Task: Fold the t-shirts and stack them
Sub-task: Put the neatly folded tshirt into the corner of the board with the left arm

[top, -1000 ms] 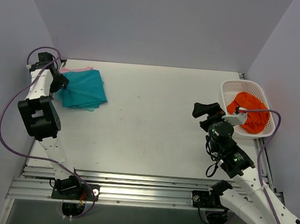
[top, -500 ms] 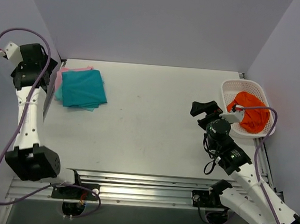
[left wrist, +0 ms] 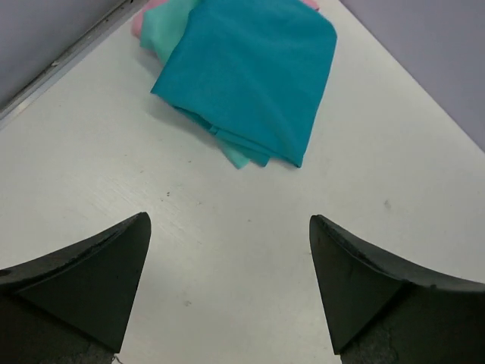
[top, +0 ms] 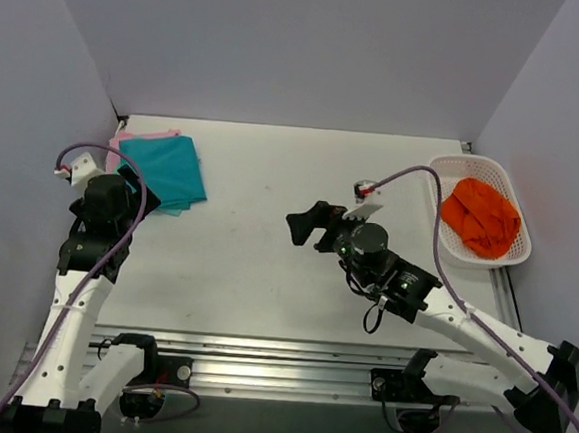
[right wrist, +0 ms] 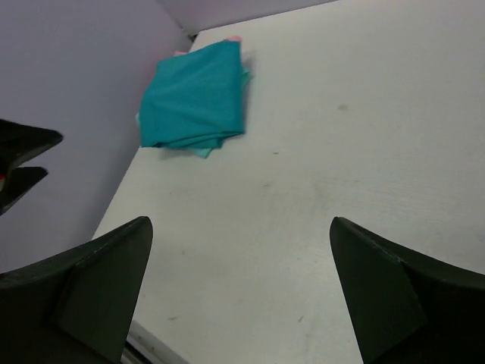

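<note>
Closest to the arm bases, the left gripper (top: 138,200) hovers above the white table (top: 255,274) at its left side, fingers spread wide with nothing between them; its wrist view shows bare tabletop between the two dark fingertips (left wrist: 114,265). Nearer the middle of the table, the right gripper (top: 306,223) points left across the surface, its fingers likewise wide apart and empty, well apart from any cloth. Just beyond the left gripper, in the far-left corner, the folded t-shirts lie in one flat stack: the deep teal tee (left wrist: 254,72) is on top, the aqua-mint tee (left wrist: 163,30) peeks out beneath it along the edges, and a strip of the pink tee (top: 125,135) shows at the back by the wall. On the far right, a white basket (top: 439,168) sits at the table's edge, holding a crumpled orange cloth (top: 480,216).
</note>
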`<state>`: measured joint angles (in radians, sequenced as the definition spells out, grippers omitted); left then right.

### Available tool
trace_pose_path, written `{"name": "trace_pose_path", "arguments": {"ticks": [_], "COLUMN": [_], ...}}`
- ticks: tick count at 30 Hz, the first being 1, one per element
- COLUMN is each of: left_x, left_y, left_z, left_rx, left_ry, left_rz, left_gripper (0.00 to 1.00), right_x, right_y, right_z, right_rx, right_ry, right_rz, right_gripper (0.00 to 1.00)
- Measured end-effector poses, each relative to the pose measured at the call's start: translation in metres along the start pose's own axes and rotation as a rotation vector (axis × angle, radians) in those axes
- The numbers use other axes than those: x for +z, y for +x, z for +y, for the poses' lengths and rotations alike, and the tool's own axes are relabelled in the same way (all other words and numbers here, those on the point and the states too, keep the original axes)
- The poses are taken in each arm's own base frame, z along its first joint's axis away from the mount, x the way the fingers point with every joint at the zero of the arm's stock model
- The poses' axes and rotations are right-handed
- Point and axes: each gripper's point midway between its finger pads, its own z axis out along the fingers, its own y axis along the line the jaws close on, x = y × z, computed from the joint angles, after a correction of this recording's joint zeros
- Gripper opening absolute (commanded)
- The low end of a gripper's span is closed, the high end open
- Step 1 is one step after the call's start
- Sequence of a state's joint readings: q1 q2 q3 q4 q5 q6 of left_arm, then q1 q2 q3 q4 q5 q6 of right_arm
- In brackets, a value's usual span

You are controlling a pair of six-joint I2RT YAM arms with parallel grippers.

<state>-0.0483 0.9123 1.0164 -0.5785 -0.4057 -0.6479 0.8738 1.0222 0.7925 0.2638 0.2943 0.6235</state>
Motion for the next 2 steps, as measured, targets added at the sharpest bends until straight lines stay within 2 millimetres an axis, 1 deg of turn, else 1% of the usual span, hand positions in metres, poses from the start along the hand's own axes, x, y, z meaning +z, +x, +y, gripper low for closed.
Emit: {"name": "trace_pose_path", "arguments": {"ticks": [1,2], "left_x": [-0.003,-0.006], "left_y": [0.01,0.013], "left_z": [0.008,0.012], "left_rx": [0.014,0.018], "left_ry": [-0.005,-0.002], "left_rz": [0.012,0.008], "left_gripper": [0.94,0.94], "right_x": [-0.001,0.0], "right_y": [0.004,0.007], "right_z": [0.018,0.032], "right_rx": [-0.023,-0.045], "right_ry": [-0.047,-0.081], "right_rz": [0.013,0.02], "right_gripper": [0.99,1.0]}}
